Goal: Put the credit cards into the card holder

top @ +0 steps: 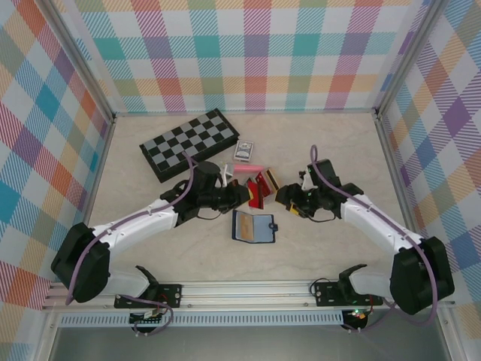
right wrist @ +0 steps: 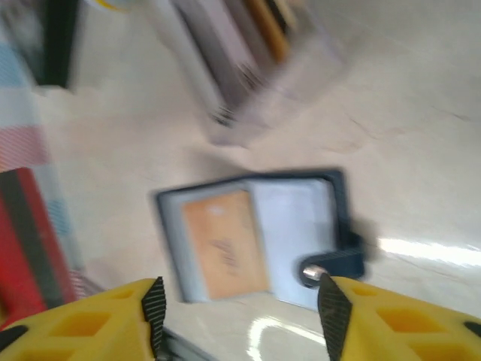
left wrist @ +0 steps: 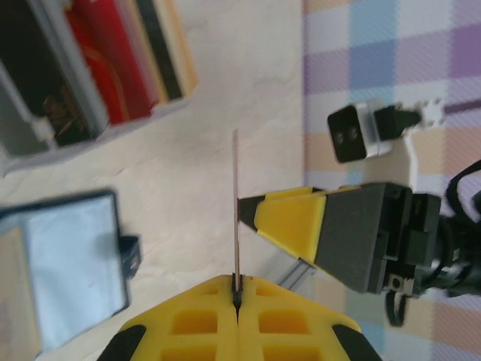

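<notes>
Lab test booth: plaid walls [top: 255,53], aluminium frame [top: 248,289]

Top external: high behind arm bases [top: 150,293], facing down and forward, far, whole table [top: 316,248] in frame; left wrist: close, low over table; right wrist: close, tilted down, blurred; all three share card holder [top: 254,227]; both wrists share clear box [left wrist: 83,143]

Bright, even light, soft shadows. Right wrist view motion-blurred; glare streak on table [right wrist: 428,252] beside card holder [right wrist: 255,237]. Left wrist: credit card [left wrist: 235,210] edge sharp, background soft.
</notes>
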Available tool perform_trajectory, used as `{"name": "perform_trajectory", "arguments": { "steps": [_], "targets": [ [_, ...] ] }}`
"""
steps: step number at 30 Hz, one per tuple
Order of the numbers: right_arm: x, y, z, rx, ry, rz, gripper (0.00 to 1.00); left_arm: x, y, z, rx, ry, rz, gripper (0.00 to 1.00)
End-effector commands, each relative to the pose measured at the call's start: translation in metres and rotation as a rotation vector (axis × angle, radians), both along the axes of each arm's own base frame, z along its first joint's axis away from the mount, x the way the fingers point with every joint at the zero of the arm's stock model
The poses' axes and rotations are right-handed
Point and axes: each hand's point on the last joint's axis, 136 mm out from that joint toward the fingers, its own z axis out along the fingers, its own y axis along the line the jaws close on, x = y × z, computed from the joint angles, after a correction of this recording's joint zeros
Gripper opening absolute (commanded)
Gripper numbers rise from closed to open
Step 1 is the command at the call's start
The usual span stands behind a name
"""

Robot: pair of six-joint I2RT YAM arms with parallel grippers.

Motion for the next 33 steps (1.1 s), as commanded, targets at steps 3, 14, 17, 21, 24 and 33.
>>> {"name": "perform_trajectory", "arguments": {
  "steps": [3,14,17,21,24,33],
  "targets": [
    [-0.027,-0.006,-0.041,-0.226,0.064,0.115,0.65,-0.027,0.010,-0.062,0.270,0.058,-0.038,0.00],
    [-0.023,0.022,-0.077,-0.395,0.088,0.214,0.67,-0.030,0.012,-0.102,0.345,0.088,-0.011,0.00],
    [-0.020,0.018,-0.084,-0.438,0.100,0.213,0.64,-0.028,0.016,-0.110,0.384,0.085,-0.007,0.00],
    [-0.020,0.013,-0.090,-0.466,0.099,0.211,0.49,-0.028,0.020,-0.121,0.415,0.078,-0.012,0.00],
    [-0.023,0.014,-0.096,-0.462,0.117,0.221,0.38,-0.028,0.013,-0.126,0.384,0.080,-0.030,0.00],
    [-0.027,0.011,-0.109,-0.474,0.140,0.219,0.26,-0.034,0.005,-0.143,0.326,0.105,-0.051,0.00]
  ]
}}
